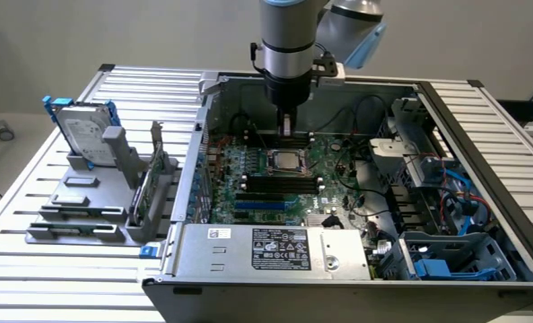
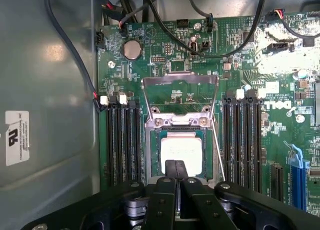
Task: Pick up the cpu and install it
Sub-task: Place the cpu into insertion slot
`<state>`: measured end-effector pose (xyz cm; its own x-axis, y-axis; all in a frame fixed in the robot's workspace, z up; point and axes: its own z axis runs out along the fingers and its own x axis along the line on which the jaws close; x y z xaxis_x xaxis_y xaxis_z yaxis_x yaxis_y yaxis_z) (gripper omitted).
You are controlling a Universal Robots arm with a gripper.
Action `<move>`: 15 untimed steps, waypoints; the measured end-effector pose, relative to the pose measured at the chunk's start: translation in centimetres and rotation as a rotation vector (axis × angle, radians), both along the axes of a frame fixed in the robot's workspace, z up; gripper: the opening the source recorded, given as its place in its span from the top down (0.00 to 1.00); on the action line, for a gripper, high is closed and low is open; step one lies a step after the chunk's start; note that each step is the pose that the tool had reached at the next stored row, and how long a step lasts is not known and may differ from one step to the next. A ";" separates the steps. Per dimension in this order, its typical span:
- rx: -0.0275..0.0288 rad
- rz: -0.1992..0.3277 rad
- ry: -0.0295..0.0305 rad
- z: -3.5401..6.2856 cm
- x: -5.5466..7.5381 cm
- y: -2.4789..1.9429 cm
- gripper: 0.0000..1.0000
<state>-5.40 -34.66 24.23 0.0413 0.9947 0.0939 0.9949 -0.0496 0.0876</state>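
The cpu point(image 2: 181, 149), a small flat square with a pale silver-grey metal top and a thin lighter rim, lies flat in the socket point(image 2: 207, 150) of the green motherboard point(image 2: 170, 65), with the hinged metal load plate point(image 2: 180, 80) swung up off it. The gripper point(image 2: 176, 165) has its two black fingers pressed together with nothing between them, their tips over one edge of the cpu; whether they touch its top cannot be told. The wrist view resolves board detail: one round coin cell point(image 2: 132, 49) and two banks of black memory slots point(image 2: 121, 140), one on each side of the socket. The exterior view supplies the setting: one arm point(image 1: 292, 40) reaching straight down into one open computer case point(image 1: 191, 175), with the gripper just above the cpu near the middle of the board; one power supply point(image 1: 276, 249) along the case's near wall; and, outside the case at the exterior view's left, one hard drive point(image 1: 80, 131) in a blue frame, upright on a grey stand point(image 1: 78, 202) on the slatted table point(image 1: 33, 269).
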 end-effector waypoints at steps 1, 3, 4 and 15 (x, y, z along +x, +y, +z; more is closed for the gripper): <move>0.0002 0.000 0.0047 -0.01 -0.1 -0.02 0.89; -0.0001 0.000 0.0208 0.00 -0.3 -0.06 0.89; -0.0001 0.000 0.0317 0.00 -0.4 -0.08 0.89; -0.0003 0.000 0.1358 0.01 -1.0 -0.16 0.89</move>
<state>-6.40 -34.82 24.24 0.0539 0.9947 0.0871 0.9976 -0.0498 -0.0479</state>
